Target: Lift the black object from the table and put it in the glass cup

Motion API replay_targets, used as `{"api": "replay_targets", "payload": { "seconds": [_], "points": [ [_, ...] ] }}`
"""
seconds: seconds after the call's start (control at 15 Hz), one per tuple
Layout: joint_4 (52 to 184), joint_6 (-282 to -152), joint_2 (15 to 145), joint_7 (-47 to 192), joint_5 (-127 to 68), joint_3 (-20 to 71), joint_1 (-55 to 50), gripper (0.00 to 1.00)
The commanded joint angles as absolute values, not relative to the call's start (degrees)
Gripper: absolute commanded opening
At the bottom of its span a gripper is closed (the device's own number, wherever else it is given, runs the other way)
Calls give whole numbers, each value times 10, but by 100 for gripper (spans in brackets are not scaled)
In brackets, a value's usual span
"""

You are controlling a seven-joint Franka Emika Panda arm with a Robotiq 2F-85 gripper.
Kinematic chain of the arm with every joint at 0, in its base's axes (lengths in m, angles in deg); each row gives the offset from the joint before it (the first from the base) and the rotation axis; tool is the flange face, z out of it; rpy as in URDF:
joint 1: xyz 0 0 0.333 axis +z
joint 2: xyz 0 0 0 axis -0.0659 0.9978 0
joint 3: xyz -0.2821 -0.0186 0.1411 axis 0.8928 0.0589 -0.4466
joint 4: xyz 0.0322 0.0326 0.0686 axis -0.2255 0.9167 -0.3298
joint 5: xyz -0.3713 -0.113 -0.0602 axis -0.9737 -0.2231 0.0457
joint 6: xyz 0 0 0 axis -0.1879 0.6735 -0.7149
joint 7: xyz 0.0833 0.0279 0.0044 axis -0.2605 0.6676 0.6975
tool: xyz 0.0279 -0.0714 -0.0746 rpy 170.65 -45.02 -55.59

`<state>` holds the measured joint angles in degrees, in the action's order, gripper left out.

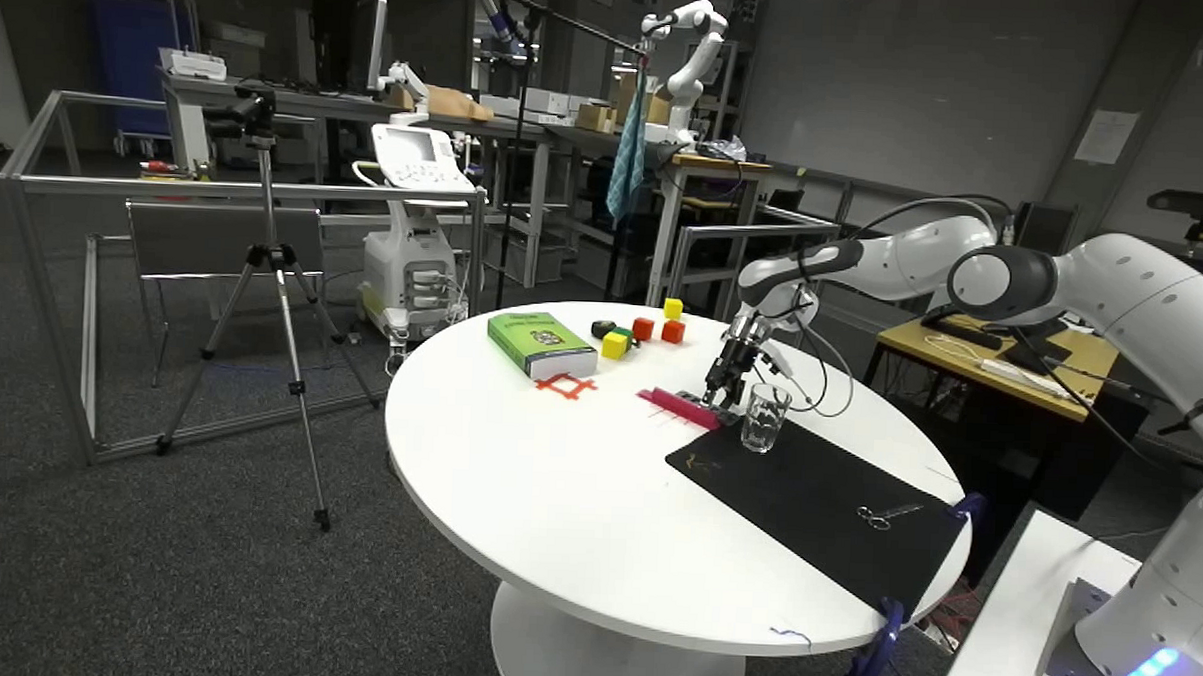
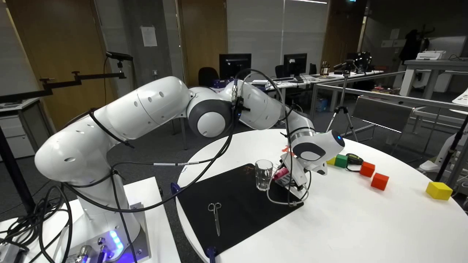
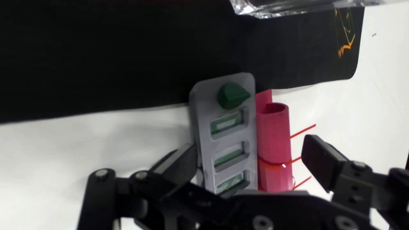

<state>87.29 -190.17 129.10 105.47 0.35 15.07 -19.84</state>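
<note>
The tool stands parted and empty astride a grey slotted block and magenta tube, both pointing lengthwise toward the glass tumbler on the black mat. The black stick cannot be made out, nor its bearing from the tool. Lettering on the green book is too small to read.

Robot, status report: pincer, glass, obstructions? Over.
Pincer open. Black stick not discernible. Glass upright on black mat. Grey block, pink tube between jaws in wrist view, possibly obstructing.

Robotics lab: robot arm, second arm, grey workbench, tripod, monitors.
</note>
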Motion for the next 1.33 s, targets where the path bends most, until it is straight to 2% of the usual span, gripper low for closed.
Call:
{"api": "replay_targets", "payload": {
  "seconds": [0.0,0.27,0.6,1.27],
  "points": [
    [897,-1895,1271,1051,8,147,-197,68],
    [888,-1892,1274,1043,-7,130,-205,35],
    [886,-1889,1269,1045,-7,125,-206,30],
    [906,-1908,1225,1048,17,119,-213,30]
  ]
}}
